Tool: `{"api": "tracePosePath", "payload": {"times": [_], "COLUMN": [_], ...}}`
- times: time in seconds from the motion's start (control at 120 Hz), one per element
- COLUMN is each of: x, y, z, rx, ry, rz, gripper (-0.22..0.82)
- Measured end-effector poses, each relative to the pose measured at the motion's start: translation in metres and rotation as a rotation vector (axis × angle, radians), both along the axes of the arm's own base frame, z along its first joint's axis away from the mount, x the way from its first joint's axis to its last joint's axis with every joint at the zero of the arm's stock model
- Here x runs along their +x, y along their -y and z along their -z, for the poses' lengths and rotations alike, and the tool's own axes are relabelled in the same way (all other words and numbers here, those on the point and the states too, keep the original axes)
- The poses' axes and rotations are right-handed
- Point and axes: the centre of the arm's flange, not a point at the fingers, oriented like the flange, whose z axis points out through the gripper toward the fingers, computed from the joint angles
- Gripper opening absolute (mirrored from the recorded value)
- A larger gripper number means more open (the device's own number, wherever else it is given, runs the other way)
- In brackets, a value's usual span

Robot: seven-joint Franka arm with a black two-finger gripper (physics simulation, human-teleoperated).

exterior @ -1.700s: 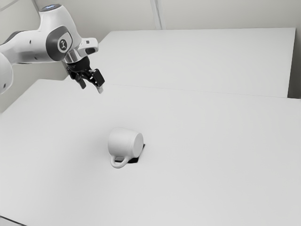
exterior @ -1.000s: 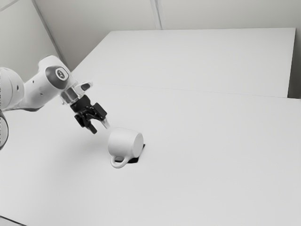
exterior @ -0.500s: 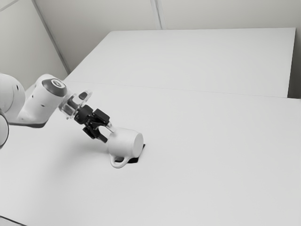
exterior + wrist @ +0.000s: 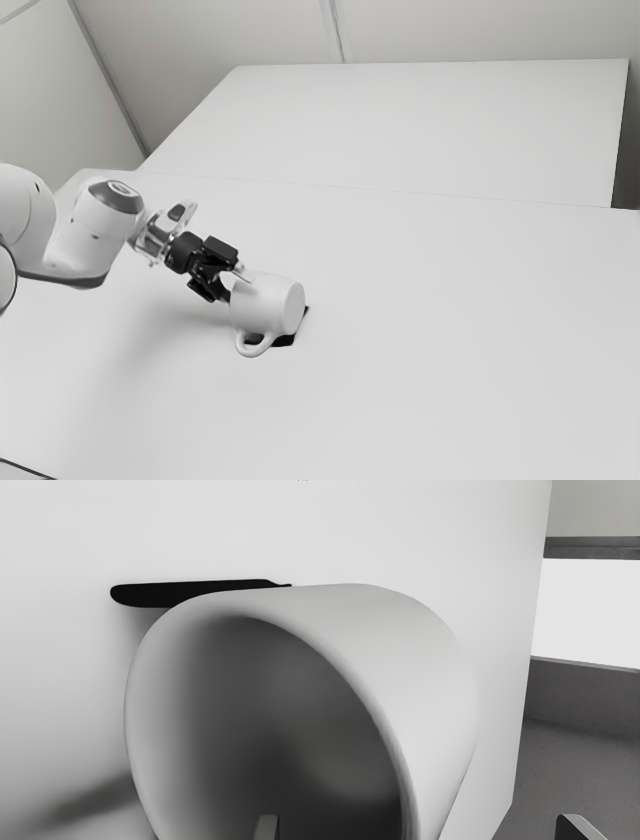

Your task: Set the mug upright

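Near the centre-left of the exterior frame the mug [image 4: 267, 303] lies on its side on the bench [image 4: 450, 300], mouth toward our pincer [image 4: 239, 289], which is open and grasping nothing, one finger at the mouth and the other outside the wall. If we pinch that curved wall off-centre, the mug could roll or slip out as we tilt it. A flat black piece [image 4: 285, 341] juts out by the handle [image 4: 250, 349] and base, and could snag either or leave the base rocking.
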Motion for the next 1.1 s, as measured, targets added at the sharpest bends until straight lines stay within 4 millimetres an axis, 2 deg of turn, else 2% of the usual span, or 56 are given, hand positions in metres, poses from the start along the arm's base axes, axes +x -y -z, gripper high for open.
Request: {"api": "tracePosePath", "payload": {"times": [0.3,0.433,0.6,0.692,0.85,1.017,1.1], "x": [0.0,0.002,0.001,0.002,0.002,0.001,0.003], "y": [0.011,0.015,0.016,0.019,0.026,0.029,0.031], "z": [0.005,0.002,0.002,0.001,0.0,-0.006,-0.016], "rx": [-0.036,-0.042,-0.048,-0.054,-0.074,-0.081,-0.078], "ry": [0.027,0.041,0.049,0.056,0.069,0.09,0.113], "rz": [-0.021,-0.019,-0.017,-0.013,-0.013,-0.013,-0.01], "gripper": [0.58,0.43,0.11,-0.01,-0.1,-0.13,-0.13]}}
